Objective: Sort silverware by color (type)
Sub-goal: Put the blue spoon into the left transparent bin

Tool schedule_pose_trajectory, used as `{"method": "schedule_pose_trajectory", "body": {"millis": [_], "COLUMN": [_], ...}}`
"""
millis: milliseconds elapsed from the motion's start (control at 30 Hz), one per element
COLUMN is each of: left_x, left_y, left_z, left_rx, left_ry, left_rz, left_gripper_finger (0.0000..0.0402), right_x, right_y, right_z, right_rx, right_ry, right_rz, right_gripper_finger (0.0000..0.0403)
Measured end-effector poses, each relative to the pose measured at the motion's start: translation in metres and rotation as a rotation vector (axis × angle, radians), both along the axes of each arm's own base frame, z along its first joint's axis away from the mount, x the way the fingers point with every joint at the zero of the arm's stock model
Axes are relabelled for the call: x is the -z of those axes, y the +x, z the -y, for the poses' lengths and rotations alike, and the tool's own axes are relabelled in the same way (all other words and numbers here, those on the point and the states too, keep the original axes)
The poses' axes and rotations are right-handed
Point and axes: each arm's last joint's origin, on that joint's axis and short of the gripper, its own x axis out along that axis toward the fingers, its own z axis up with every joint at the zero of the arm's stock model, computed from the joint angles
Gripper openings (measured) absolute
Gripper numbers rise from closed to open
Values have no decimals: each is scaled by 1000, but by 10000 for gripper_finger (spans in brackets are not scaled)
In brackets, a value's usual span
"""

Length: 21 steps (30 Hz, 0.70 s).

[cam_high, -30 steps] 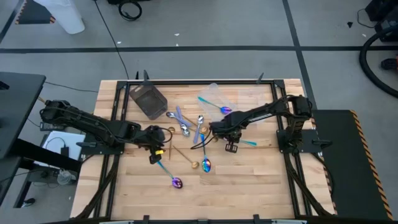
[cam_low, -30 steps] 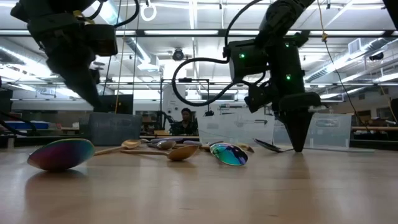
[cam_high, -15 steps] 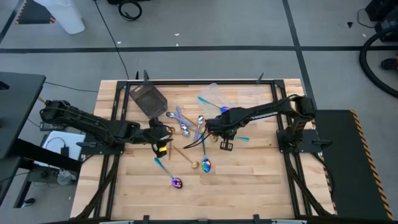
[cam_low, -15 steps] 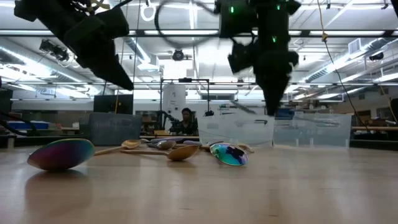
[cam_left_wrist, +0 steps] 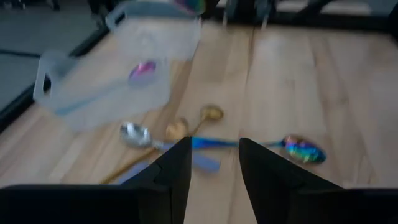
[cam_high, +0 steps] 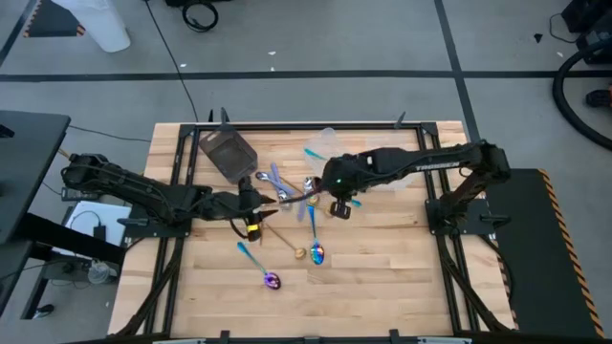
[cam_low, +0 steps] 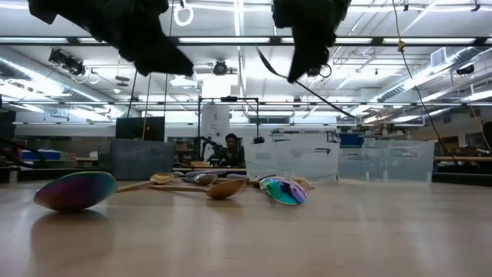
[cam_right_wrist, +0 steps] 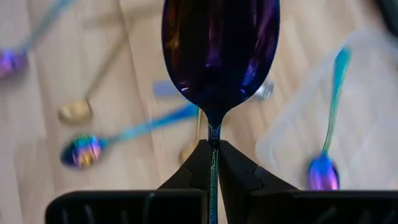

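Right hand (cam_right_wrist: pixel 211 163) clamped on iridescent spoon (cam_right_wrist: pixel 219 56) neck, lifted above surface (cam_high: pixel 402 277); spoon's long axis runs straight out from the fingertips, bowl outward. Clear tub (cam_right_wrist: pixel 348 118), holding like spoon, just beside. Left hand (cam_left_wrist: pixel 214 165) fingers apart, hovering near scattered spoons.

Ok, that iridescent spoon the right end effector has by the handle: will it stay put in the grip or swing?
Probably stiff: the iridescent spoon stands straight out from the right end effector with no visible sag. It might pivot or slip, since the shut fingers pinch only the thin, glossy neck. It looks light, being so slim.
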Motion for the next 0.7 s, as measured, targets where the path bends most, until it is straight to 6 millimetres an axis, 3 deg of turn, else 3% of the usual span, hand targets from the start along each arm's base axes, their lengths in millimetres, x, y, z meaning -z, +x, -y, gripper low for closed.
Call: {"method": "schedule_pose_trajectory", "body": {"millis": [367,700], "left_x": [-22,-35], "left_y": [9,12], "left_z": [-11,-27], "left_rx": [-32,-65], "left_ry": [19,123], "left_rz": [223,327], "left_gripper_finger": [149,238], "right_x": [-36,-47], "right_y": [19,20], "right_z": [0,0], "right_rx": [-50,-85], "right_ry": [-59,-142], "right_rz": [406,485], "right_gripper_finger": [23,23]}}
